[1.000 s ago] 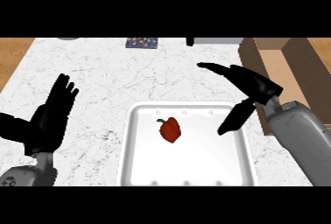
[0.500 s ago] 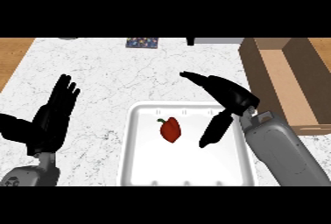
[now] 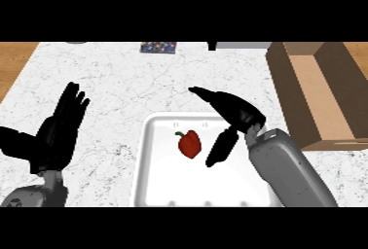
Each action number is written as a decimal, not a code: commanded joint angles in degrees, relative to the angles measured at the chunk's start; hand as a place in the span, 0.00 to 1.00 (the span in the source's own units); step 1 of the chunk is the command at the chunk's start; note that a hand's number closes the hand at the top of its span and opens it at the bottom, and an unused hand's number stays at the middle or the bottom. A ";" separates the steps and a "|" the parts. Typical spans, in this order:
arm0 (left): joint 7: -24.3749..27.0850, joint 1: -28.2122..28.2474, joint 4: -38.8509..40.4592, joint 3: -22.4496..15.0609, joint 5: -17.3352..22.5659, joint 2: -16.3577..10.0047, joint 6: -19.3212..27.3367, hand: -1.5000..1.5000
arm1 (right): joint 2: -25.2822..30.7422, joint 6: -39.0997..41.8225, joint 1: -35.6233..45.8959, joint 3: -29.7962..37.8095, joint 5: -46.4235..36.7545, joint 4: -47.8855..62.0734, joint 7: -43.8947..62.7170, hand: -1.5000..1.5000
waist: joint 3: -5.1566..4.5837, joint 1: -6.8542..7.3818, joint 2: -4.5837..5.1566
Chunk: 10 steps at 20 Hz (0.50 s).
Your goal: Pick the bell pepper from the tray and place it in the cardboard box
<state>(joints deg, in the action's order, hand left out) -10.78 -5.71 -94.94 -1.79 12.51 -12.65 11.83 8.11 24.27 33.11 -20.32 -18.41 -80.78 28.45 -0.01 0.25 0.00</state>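
A red bell pepper (image 3: 190, 144) with a dark stem lies in the upper middle of the white tray (image 3: 159, 185). My right hand (image 3: 233, 112) hovers over the tray just right of the pepper, open, its fingers spread above it and its thumb (image 3: 221, 150) hanging down beside it, nothing held. The cardboard box (image 3: 327, 92) stands open at the right edge of the counter. At the left, my left hand (image 3: 59, 127) rests open with fingers pointing up, away from the tray.
A small dark patterned object (image 3: 158, 47) and a grey object (image 3: 241, 45) lie along the counter's far edge. Wooden floor shows beyond the counter's left corner (image 3: 14, 63). Marble countertop spreads between the tray and the far edge.
My right hand has moved left and down from beside the box to over the tray, closing in on the pepper's right side. The left hand and pepper have stayed put.
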 commanded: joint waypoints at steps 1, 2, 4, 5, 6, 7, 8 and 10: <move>-0.24 -0.43 0.87 1.18 -1.24 0.66 -1.26 0.50 | -2.95 2.14 0.23 1.64 -2.53 -0.78 2.55 0.00 | 0.00 -0.10 -0.02; -0.13 1.26 -0.17 3.32 1.06 -0.93 -3.67 0.50 | -2.65 0.10 -1.42 1.89 -3.68 -0.58 -0.83 0.00 | 0.00 -0.04 -0.02; 2.36 -1.54 4.16 1.56 -1.65 2.59 -1.13 0.50 | -3.99 -0.40 -4.34 -0.61 -5.79 -3.79 0.92 0.00 | 0.00 -0.30 -0.02; 3.12 1.33 2.04 0.62 -2.73 2.98 -1.20 0.50 | -2.08 -0.06 -6.34 -0.24 -6.84 -3.64 -2.36 0.00 | 0.00 -0.21 -0.03; -1.07 -2.42 2.14 2.69 -0.86 1.82 -1.66 0.50 | -5.76 -0.50 -0.69 1.36 -7.47 1.42 0.10 0.00 | 0.00 -0.06 0.01; -3.45 3.30 -6.53 0.45 -2.44 1.91 -0.31 0.50 | -5.23 -1.22 -3.95 0.52 -8.02 0.30 -1.49 0.00 | 0.02 0.09 -0.06; -1.95 -2.60 1.06 1.56 -3.44 1.93 -0.67 0.50 | -7.33 -1.96 -1.16 1.42 -8.63 3.74 -1.85 0.00 | 0.01 -0.06 0.03; 1.40 1.92 1.02 5.28 1.06 -0.28 -6.71 0.50 | -5.41 0.81 -4.14 2.21 -8.16 -0.25 -0.65 0.00 | 0.00 -0.04 -0.02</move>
<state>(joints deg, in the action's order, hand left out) -11.10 -5.71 -94.33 0.69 11.45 -11.46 9.23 3.58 24.41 29.79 -19.04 -25.13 -81.45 27.85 0.00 0.15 -0.02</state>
